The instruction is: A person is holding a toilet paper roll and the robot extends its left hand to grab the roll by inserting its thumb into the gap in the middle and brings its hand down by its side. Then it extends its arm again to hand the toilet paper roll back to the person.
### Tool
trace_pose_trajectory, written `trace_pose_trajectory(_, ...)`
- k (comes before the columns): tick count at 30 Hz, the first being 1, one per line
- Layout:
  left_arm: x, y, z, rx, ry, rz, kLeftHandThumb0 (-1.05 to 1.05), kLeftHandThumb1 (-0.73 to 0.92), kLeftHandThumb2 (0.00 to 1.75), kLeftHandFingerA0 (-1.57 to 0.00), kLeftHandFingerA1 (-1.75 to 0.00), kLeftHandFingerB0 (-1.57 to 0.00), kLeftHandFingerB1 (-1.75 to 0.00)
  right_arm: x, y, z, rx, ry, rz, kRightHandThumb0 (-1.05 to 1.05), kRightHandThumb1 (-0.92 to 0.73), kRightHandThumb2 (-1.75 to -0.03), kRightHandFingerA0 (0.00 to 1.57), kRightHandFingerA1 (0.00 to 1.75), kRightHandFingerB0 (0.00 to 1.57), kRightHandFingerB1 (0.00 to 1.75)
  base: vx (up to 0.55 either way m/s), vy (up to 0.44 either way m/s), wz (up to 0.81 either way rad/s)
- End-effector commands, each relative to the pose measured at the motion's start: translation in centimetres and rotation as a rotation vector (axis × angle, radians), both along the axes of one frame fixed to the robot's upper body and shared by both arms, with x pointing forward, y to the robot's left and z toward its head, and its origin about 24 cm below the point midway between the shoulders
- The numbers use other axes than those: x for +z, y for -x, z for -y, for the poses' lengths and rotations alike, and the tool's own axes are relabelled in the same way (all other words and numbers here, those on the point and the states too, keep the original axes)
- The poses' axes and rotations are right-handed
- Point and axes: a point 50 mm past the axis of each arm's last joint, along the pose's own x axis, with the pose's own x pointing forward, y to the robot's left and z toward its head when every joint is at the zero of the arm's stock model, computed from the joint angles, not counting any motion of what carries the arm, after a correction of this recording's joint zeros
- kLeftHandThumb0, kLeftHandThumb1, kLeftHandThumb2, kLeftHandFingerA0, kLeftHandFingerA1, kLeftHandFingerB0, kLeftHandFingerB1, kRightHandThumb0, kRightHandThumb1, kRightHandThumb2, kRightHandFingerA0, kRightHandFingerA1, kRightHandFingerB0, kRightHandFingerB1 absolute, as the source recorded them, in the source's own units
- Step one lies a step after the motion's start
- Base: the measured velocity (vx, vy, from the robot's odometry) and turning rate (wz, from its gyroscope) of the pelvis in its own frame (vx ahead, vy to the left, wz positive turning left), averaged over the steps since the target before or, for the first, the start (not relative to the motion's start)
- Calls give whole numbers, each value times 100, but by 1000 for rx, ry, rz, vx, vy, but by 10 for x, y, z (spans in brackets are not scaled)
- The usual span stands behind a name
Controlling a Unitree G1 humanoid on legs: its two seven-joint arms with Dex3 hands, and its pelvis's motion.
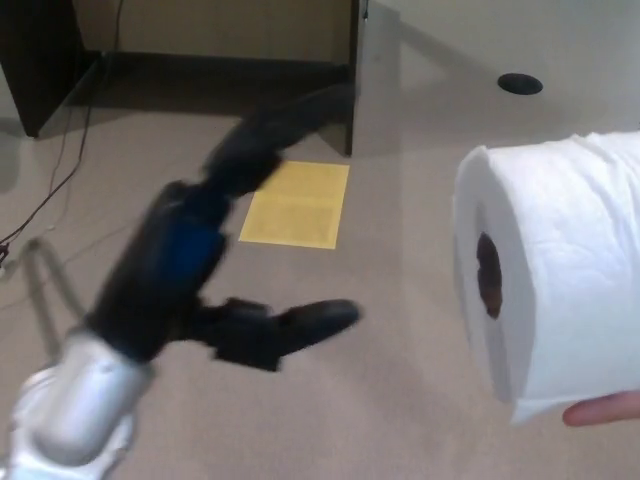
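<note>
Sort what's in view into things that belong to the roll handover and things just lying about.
Part of the job: toilet paper roll, person's fingertip under it, left hand open and reaching.

Lying about: yellow sheet, cables, dark desk panel, round floor cover.

Left hand raised and spread, right hand out of sight

The robot's left hand (215, 265) reaches in from the lower left on a silver forearm (70, 405), fingers (270, 135) stretched up and away, thumb (300, 325) splayed out sideways toward the toilet paper roll (550, 280), well apart from it. A person's fingertip (603, 408) shows under the roll's lower edge.
</note>
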Motion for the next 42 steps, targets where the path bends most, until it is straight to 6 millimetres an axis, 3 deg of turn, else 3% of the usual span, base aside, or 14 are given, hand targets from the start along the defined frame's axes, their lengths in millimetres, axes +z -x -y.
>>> trace_pose_trajectory(1,4,-1,22,-35,-37,-55,-47,36,60,-17,-35,-11,-31,4,-1,8,15,40,0,-39,-68,-60,68,58,46,40,0,0,0)
trace_pose_trajectory(6,5,4,42,-65,-40,-70,-24,20,78,0,-48,0,-48,5,-2,9,10,30,5,-44,-54,-85,63,66,39,52,0,0,0)
trace_pose_trajectory(17,4,5,54,-73,-47,-76,-26,24,81,-1,-49,0,-48,3,1,9,9,22,-5,-44,-54,-86,61,65,39,52,0,0,0)
trace_pose_trajectory(19,4,3,52,-65,-43,-74,-45,35,61,-17,-39,-8,-29,3,1,9,22,30,-5,-39,-68,-60,66,55,45,40,0,0,0)
trace_pose_trajectory(20,4,2,51,-65,-37,-68,-44,35,60,-20,-39,-10,-28,3,1,9,20,29,-5,-44,-54,-86,62,67,39,53,0,0,0)
trace_pose_trajectory(25,5,0,43,-51,-31,-67,-42,37,58,-18,-37,-10,-30,4,0,8,25,31,-2,-44,-54,-86,62,67,40,53,0,0,0)
trace_pose_trajectory(26,6,-1,40,-45,-30,-61,-43,37,58,-18,-37,-11,-31,5,-1,8,25,32,3,-38,-68,-60,68,59,47,40,0,0,0)
trace_pose_trajectory(27,7,-1,37,-41,-29,-60,-42,37,58,-19,-37,-12,-31,5,-1,9,27,32,7,-43,-54,-86,62,67,41,54,0,0,0)
trace_pose_trajectory(29,9,-3,30,-35,-24,-56,-42,37,59,-20,-38,-11,-31,5,-1,8,24,27,7,-44,-53,-86,61,66,40,54,0,0,0)
trace_pose_trajectory(30,10,-4,28,-23,-26,-56,-43,37,59,-21,-39,-11,-31,5,-2,8,21,28,7,-39,-67,-60,68,59,46,41,0,0,0)
trace_pose_trajectory(35,15,-7,16,26,-60,-22,-45,39,60,-18,-38,-12,-32,4,0,9,10,25,3,-38,-67,-60,69,59,46,41,0,0,0)
trace_pose_trajectory(37,17,-8,12,30,-45,-19,-48,39,63,-20,-40,-11,-33,5,0,10,11,25,3,-45,-54,-86,61,66,39,53,0,0,0)
trace_pose_trajectory(41,18,-9,11,31,-37,-17,-22,30,85,-8,-51,-6,-50,5,-1,10,14,33,3,-39,-67,-60,68,58,45,40,0,0,0)
trace_pose_trajectory(42,18,-9,11,34,-39,-20,-22,29,85,-8,-51,-7,-50,5,-1,9,19,36,4,-44,-54,-86,63,66,40,53,0,0,0)
